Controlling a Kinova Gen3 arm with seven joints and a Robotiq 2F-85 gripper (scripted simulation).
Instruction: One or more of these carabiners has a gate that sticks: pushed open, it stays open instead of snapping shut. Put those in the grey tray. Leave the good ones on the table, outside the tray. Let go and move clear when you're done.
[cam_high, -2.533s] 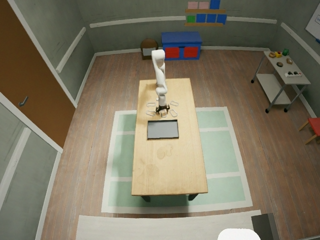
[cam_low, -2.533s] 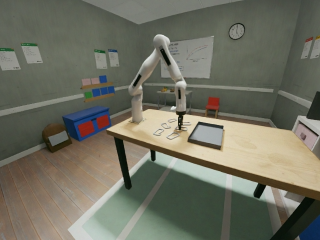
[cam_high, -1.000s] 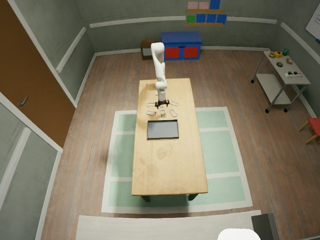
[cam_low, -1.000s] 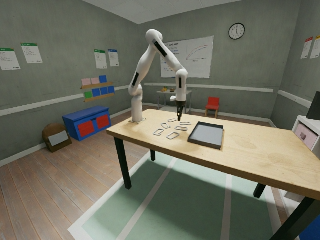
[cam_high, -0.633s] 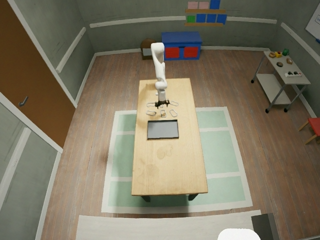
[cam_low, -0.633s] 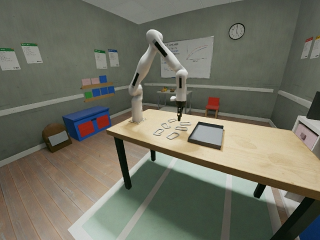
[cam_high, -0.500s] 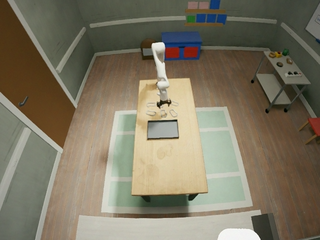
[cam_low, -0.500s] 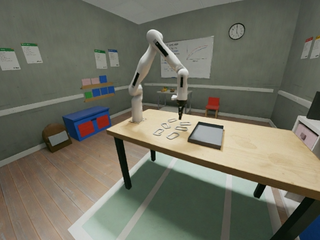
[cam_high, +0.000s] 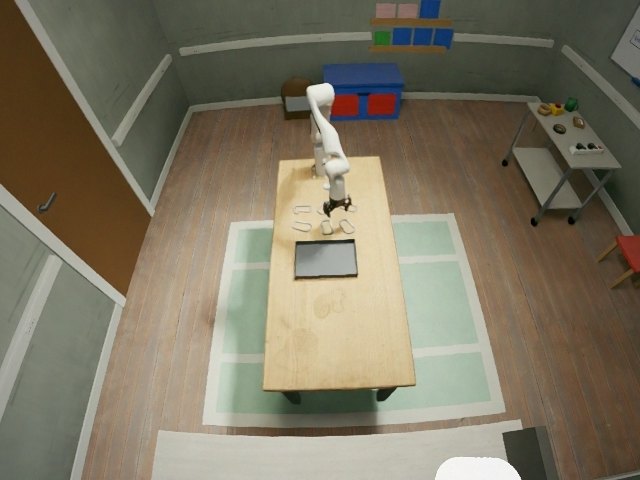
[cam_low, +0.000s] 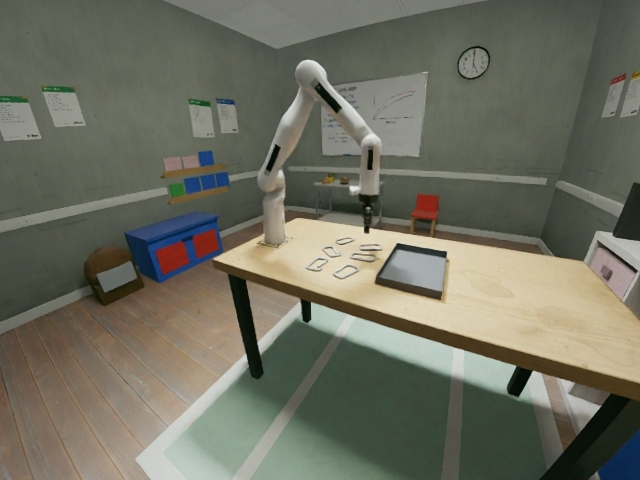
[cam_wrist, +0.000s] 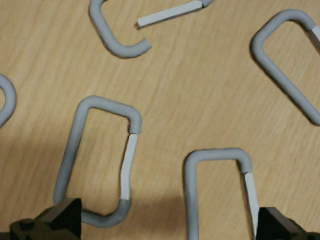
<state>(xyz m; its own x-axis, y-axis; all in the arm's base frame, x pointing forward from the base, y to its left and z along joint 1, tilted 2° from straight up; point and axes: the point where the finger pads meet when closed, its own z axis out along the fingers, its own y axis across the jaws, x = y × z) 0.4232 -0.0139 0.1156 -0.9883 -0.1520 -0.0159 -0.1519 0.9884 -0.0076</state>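
The spread, empty Robotiq gripper hovers above the carabiners; below it, one open-gated carabiner lies apart from its neighbours.

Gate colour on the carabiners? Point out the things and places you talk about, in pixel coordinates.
Off-white, paler than the grey bodies; clearest in the wrist view, e.g. the gate (cam_wrist: 128, 167).

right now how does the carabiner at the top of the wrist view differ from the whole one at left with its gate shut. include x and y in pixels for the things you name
The top carabiner (cam_wrist: 107, 35) has its gate swung open; the left carabiner (cam_wrist: 75, 142) has its gate closed. The top carabiner is cut off by the frame; the left carabiner shows both ends. Both have grey bodies and pale gates.
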